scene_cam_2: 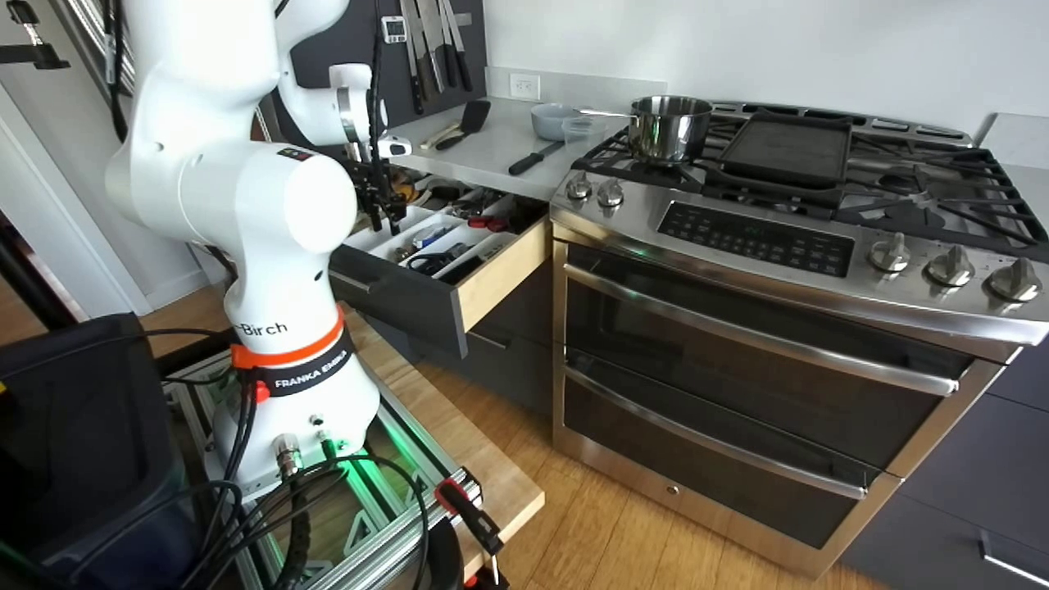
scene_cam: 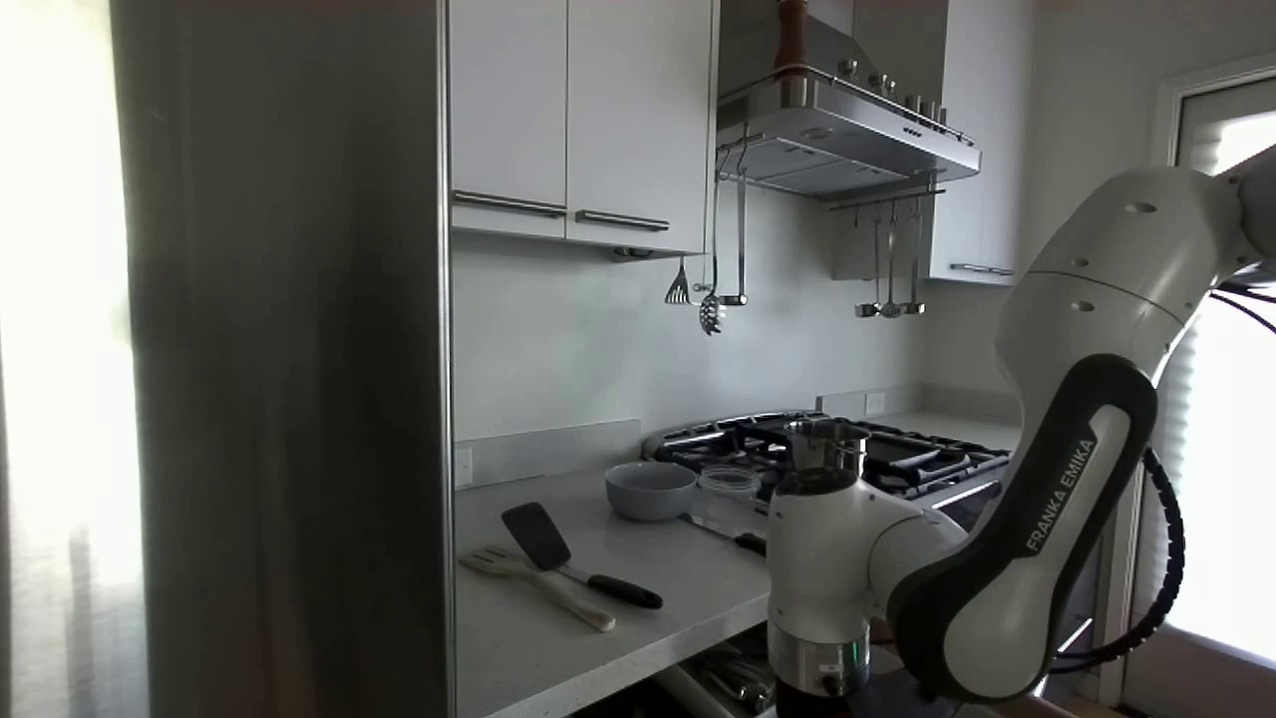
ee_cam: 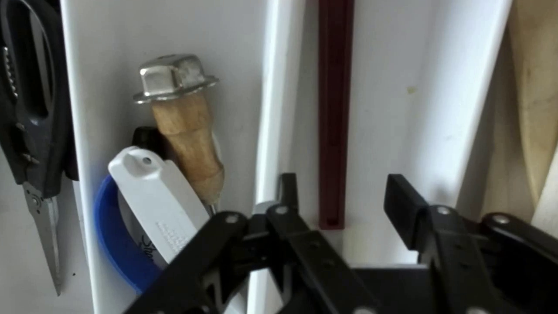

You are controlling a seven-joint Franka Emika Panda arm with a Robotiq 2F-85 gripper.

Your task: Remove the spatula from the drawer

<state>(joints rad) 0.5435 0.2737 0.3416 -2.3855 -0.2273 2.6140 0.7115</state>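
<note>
In the wrist view, the spatula (ee_cam: 335, 122), a slim dark red strip, is seen laid lengthwise in a white compartment (ee_cam: 383, 109) of the drawer (scene_cam_2: 410, 303). It is flanked by the jaws of the end effector (ee_cam: 342, 196), which are partly open; whether the spatula is touched cannot be told. In that view, the compartment to the left is partly taken up by a wood-handled tool (ee_cam: 185, 135), a white handle (ee_cam: 161, 196) and a blue ring (ee_cam: 113, 240); scissors (ee_cam: 43, 161) are seen farther left, and wooden pieces (ee_cam: 540, 87) on the right. The drawer is pulled out beneath the front edge of the tabletop (scene_cam: 518, 653). On the tabletop, toward the end away from the stove (scene_cam_2: 697, 369), a turner (scene_cam: 543, 543) and a wooden utensil (scene_cam: 558, 591) are laid near each other, their handles pointed toward the front edge. A bowl (scene_cam: 651, 496) is set near the back edge, toward the stove corner, with a clear tub (scene_cam_2: 583, 135) just beside it. A black-handled utensil (scene_cam_2: 529, 163) is laid near the stove edge. On the stove, a pot (scene_cam_2: 672, 131) and a griddle (scene_cam_2: 791, 147) are placed.
</note>
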